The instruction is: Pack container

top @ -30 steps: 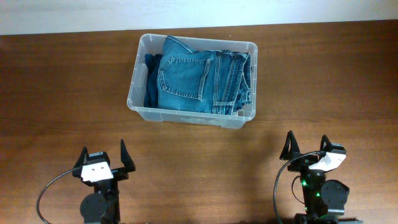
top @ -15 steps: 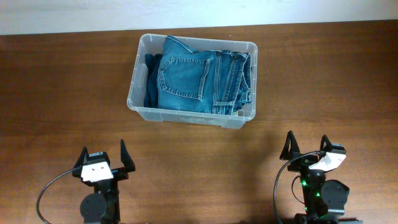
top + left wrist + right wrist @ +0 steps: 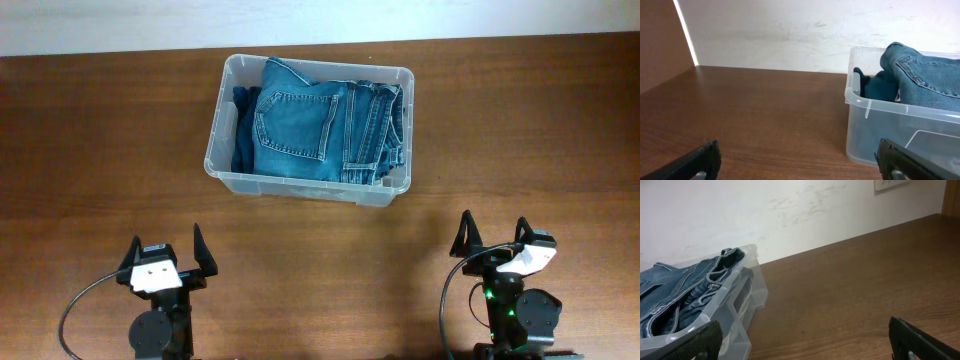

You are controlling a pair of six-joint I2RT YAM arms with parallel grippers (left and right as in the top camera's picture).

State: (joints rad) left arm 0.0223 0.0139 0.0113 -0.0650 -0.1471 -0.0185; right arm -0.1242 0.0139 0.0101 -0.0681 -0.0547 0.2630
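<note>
The left gripper [image 3: 167, 237] stands fully open and holds nothing, its two dark fingers spread wide and pointing across the worktop [image 3: 520, 120] toward the far wall [image 3: 100, 20]. It sits low at the near edge, on the left, with its arm folded back underneath it and a black cable [image 3: 72, 308] looping out to the side. The right gripper [image 3: 493, 222] matches it on the right side: spread wide, empty, aimed the same way, the arm tucked below and small green lights [image 3: 489, 297] showing on its body.

The container [image 3: 300, 188] rests on the worktop well apart from both grippers, toward the far edge and a little left of centre. Folded blue jeans [image 3: 320, 120] fill most of it, a back pocket facing up, and a darker blue fold lies along the left inner wall.

In the left wrist view only the fingertips [image 3: 702, 160] show at the bottom corners, and the container [image 3: 865, 107] is cut off by the right edge. In the right wrist view the fingertips [image 3: 920, 340] are likewise clipped and the container [image 3: 747, 287] runs off the left side. The container's floor is covered by the jeans. A pale plate [image 3: 890, 184] on the wall is cut by the top edge, so what it is cannot be told.
</note>
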